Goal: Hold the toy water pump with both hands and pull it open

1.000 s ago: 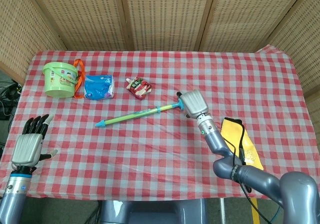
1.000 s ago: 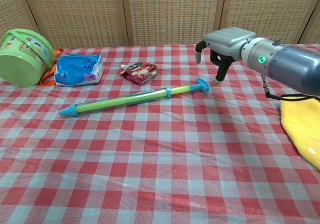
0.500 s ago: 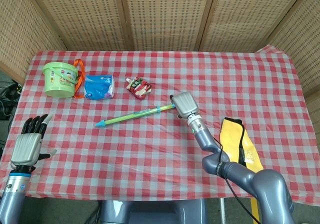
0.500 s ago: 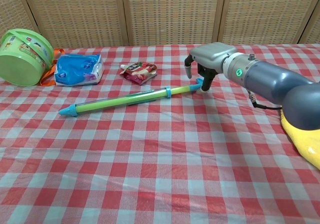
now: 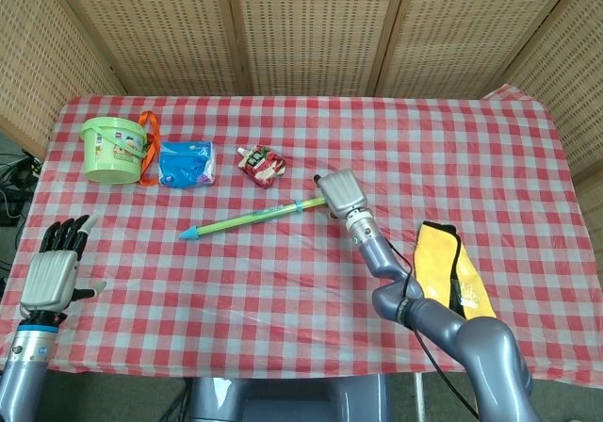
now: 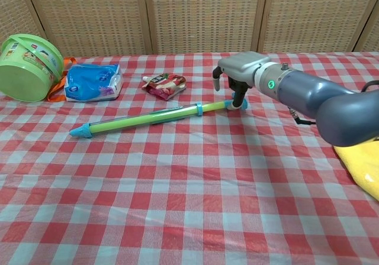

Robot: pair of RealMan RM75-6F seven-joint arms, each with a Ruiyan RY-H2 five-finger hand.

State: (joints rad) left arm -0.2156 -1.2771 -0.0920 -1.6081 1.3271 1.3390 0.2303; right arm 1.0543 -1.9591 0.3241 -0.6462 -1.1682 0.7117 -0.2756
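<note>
- lying on the checked tablecloth [image 5: 283, 281], the toy water pump [image 5: 254, 219] points its blue tip towards the robot's left.
- right hand [image 6: 237, 76] sits over the pump's handle end [image 6: 235, 104], fingers curled down around it; a firm grasp cannot be confirmed.
- left hand [image 5: 52, 271] hangs at the table's near left corner, fingers spread, holding nothing.
- green bucket [image 5: 113, 149], blue pack [image 5: 187, 163] and red pouch [image 5: 263, 166] lie beyond the pump.

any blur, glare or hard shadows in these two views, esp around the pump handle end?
Head view: even light, no glare, toy water pump sharp, only a faint shadow under it; right robot hand covers the handle end. Chest view: also sharp, soft shadow under the right robot hand, the pump's handle end partly hidden by its fingers; the near arm looms large. Left robot hand shows crisp in the head view only.
</note>
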